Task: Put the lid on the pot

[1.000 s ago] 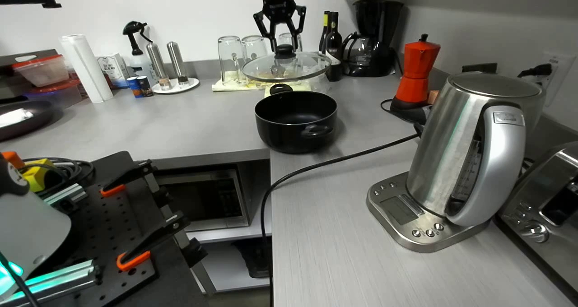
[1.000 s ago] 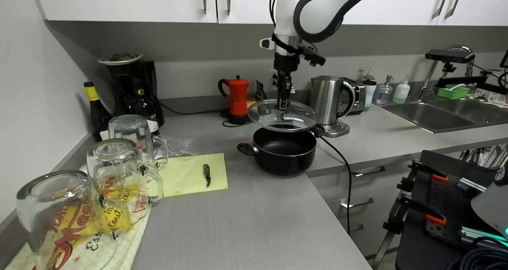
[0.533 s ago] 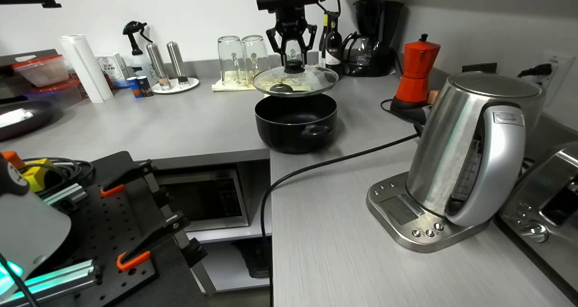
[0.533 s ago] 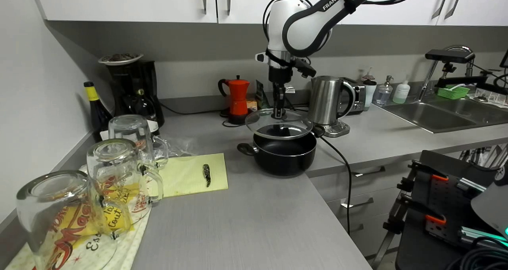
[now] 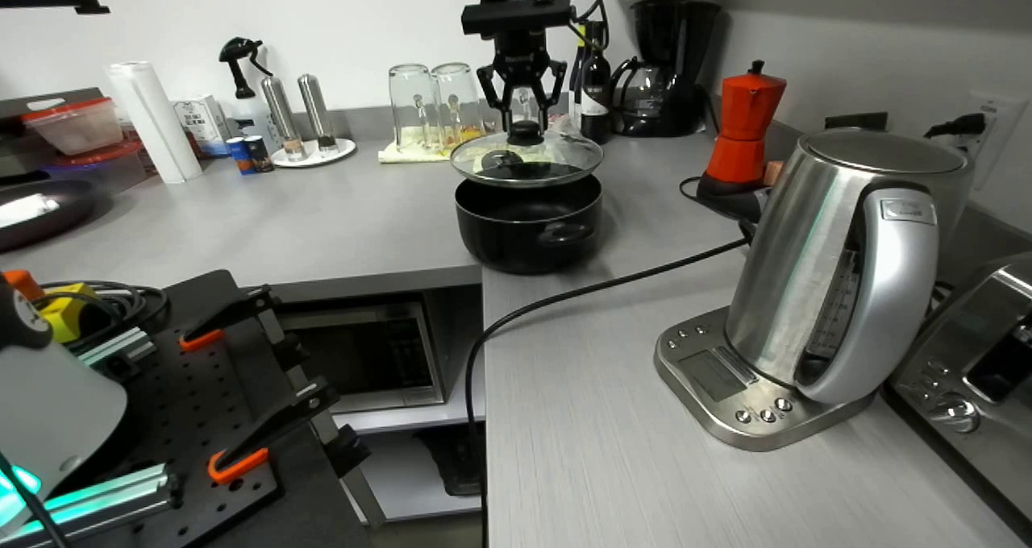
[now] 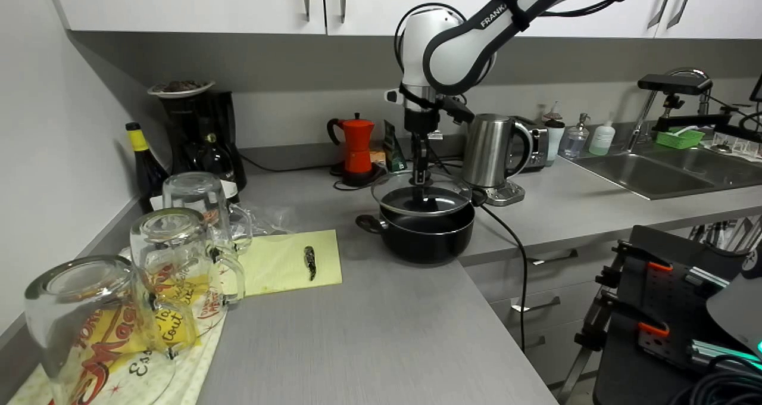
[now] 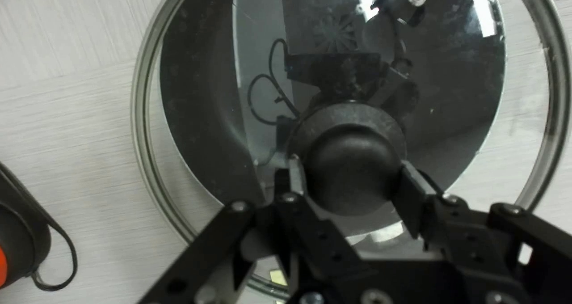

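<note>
The clear glass lid (image 5: 564, 159) hangs roughly level just above the black pot (image 5: 524, 246), its front edge overlapping the pot's opening. In an exterior view the lid (image 6: 443, 207) also hovers over the pot (image 6: 425, 247), with the pot's front rim uncovered. My gripper (image 5: 525, 124) comes straight down from above, shut on the lid's dark knob (image 5: 525, 134). In the wrist view the gripper (image 7: 350, 170) has its fingers on both sides of the knob (image 7: 353, 165). The lid's metal rim (image 7: 142, 116) rings the dark pot interior (image 7: 203, 98) seen through the glass.
The steel kettle (image 6: 485, 149) and red moka pot (image 6: 357, 146) stand behind the pot. Glass mugs (image 6: 172, 256) stand on a cloth beside a yellow notepad (image 6: 280, 265). A black cord (image 5: 613, 278) runs in front of the pot and over the counter edge.
The gripper has carried the lid over the pot and lowered it, first sideways and down, then mostly down in the last half second. The pot has not moved.
</note>
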Controlling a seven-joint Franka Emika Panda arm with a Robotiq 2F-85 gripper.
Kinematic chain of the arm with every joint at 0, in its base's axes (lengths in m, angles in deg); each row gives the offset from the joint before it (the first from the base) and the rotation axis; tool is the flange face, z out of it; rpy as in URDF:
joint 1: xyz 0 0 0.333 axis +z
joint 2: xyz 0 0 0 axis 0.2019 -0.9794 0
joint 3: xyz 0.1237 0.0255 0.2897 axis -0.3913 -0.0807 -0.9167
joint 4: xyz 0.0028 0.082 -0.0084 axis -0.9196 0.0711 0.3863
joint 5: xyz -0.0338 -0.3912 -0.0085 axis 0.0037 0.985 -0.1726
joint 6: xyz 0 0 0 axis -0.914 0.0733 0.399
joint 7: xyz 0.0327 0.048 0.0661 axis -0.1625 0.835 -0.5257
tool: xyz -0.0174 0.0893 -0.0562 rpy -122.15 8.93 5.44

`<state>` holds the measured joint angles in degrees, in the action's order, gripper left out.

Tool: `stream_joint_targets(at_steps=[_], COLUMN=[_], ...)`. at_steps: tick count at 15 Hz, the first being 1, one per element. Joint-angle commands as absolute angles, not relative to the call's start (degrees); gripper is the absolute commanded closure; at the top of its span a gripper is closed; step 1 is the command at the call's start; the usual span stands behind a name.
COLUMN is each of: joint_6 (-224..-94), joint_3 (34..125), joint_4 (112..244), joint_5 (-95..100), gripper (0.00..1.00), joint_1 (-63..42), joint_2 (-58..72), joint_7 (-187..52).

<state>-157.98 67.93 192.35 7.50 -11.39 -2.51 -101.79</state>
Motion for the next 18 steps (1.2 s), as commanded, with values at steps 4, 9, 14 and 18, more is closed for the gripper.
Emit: stream_joint_targets(at_steps=[4, 9, 14, 18], joint_6=[-160.0, -163.1, -165.7, -167.4], joint_3=[67.9, 68.1, 68.1, 67.9], joint_4=[192.2, 193.5, 195.5, 197.4], joint_5=[7.5, 8.0, 7.9, 7.7], gripper=[0.75, 0.75, 0.75, 0.75], joint_1=[-12.1, -12.2, -12.6, -13.2], joint_2=[-3.0, -3.4, -2.9, -2.5], joint_7=[-102.7, -102.3, -102.3, -102.4])
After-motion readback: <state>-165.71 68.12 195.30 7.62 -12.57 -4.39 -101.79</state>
